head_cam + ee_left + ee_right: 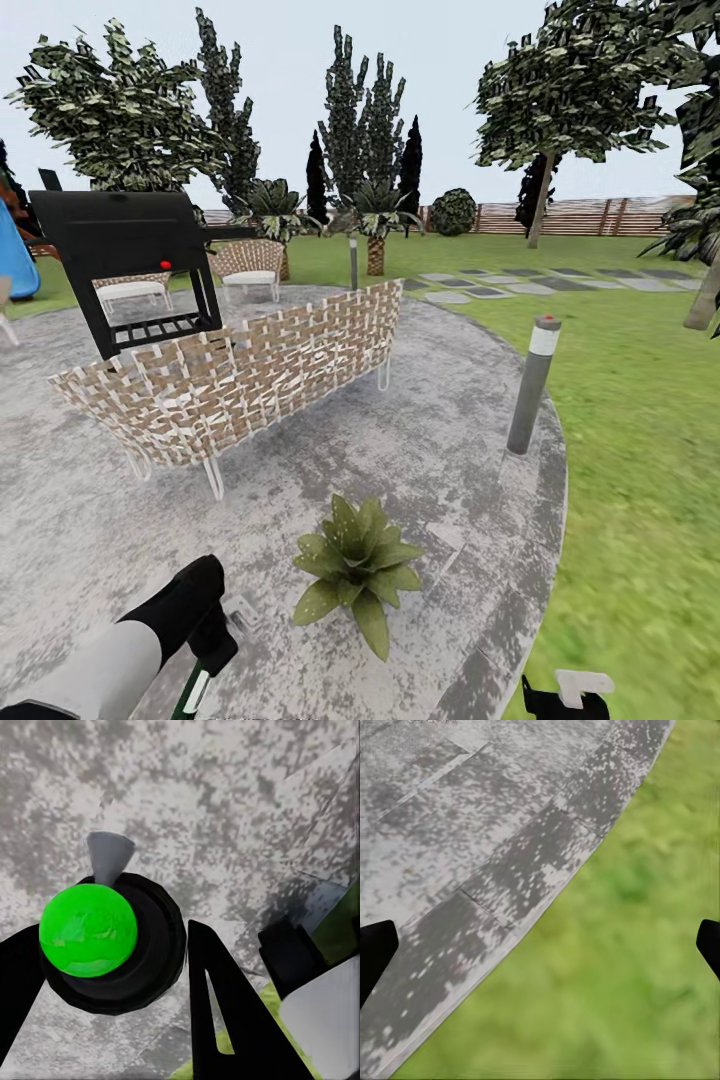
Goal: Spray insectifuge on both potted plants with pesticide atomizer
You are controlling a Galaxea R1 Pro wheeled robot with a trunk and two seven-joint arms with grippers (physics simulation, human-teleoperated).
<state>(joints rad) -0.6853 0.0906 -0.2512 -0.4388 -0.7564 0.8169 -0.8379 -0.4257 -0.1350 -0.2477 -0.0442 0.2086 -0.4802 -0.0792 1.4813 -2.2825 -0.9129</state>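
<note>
Left end effector (105, 967) grips pesticide atomizer (112, 945).

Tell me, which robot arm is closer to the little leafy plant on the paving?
Left. The left gripper, holding the pesticide atomizer, sits just beside the potted plant. The right gripper hangs farther off, over the lawn's edge.

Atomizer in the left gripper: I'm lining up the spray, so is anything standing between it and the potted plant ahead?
Nothing visible does. The left gripper holds the atomizer just left of the potted plant, with bare paving between them. The wicker sofa stands farther back.
</note>
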